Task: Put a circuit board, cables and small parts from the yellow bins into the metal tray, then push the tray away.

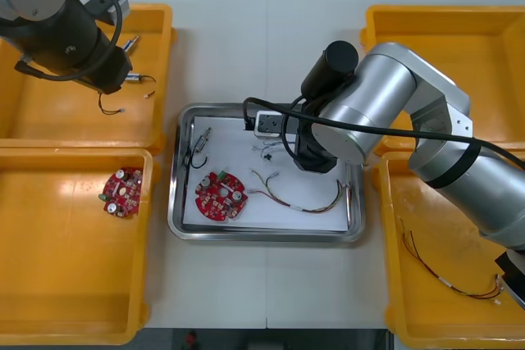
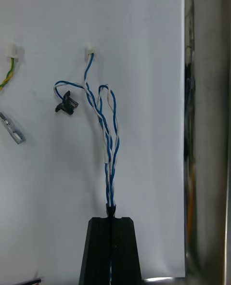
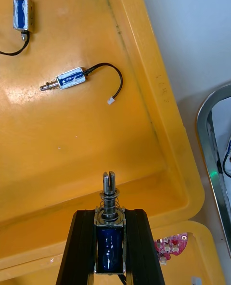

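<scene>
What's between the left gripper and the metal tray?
Left wrist view: the yellow bin's wall and a bare strip of light table lie between the left gripper, shut on a small metal part, and the metal tray.

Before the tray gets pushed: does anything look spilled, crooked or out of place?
Nothing stands out. The right pincer is shut on the blue and white cable over the metal tray; the left pincer holds a small metal part above a yellow bin. Everything else lies in tray or bins.
</scene>
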You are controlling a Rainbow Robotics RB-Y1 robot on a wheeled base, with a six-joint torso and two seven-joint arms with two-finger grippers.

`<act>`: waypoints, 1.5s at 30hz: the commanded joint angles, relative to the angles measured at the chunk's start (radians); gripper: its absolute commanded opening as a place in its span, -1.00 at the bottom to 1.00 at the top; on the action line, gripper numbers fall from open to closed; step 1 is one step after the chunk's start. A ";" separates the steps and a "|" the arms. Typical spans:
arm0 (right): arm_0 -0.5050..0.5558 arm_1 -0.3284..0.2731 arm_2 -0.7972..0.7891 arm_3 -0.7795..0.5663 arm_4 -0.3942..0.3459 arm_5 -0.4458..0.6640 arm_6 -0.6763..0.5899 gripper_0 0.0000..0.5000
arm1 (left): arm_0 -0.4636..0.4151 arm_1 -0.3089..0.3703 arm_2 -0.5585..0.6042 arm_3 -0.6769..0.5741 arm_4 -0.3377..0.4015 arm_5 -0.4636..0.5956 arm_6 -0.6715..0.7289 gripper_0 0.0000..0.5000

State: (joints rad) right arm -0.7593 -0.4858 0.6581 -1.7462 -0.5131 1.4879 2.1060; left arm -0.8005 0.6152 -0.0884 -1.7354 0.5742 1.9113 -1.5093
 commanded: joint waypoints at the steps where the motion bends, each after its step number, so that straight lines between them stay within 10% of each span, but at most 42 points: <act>1: 0.008 0.006 0.012 0.019 0.013 -0.041 0.039 -1.00 | 0.004 -0.012 0.030 -0.038 -0.007 0.009 0.086 -1.00; 11: 0.008 -0.005 0.014 0.047 0.019 -0.075 0.040 -1.00 | 0.003 -0.012 0.030 -0.039 0.004 0.009 0.086 -1.00; 14: 0.008 -0.008 0.009 0.045 0.030 -0.074 0.035 0.44 | 0.004 -0.012 0.030 -0.038 0.004 0.009 0.086 -1.00; 17: 0.008 -0.013 0.000 0.045 0.027 -0.071 0.034 0.90 | 0.004 -0.012 0.030 -0.038 0.004 0.009 0.084 -1.00; 45: -0.037 -0.050 -0.284 -0.246 -0.053 0.432 -0.121 1.00 | -0.003 -0.018 -0.027 -0.085 0.046 0.009 0.196 -1.00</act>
State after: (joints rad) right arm -0.7606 -0.4967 0.4482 -1.9279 -0.5538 1.9102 2.0991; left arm -0.8005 0.6122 -0.0899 -1.7685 0.6072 1.9120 -1.4938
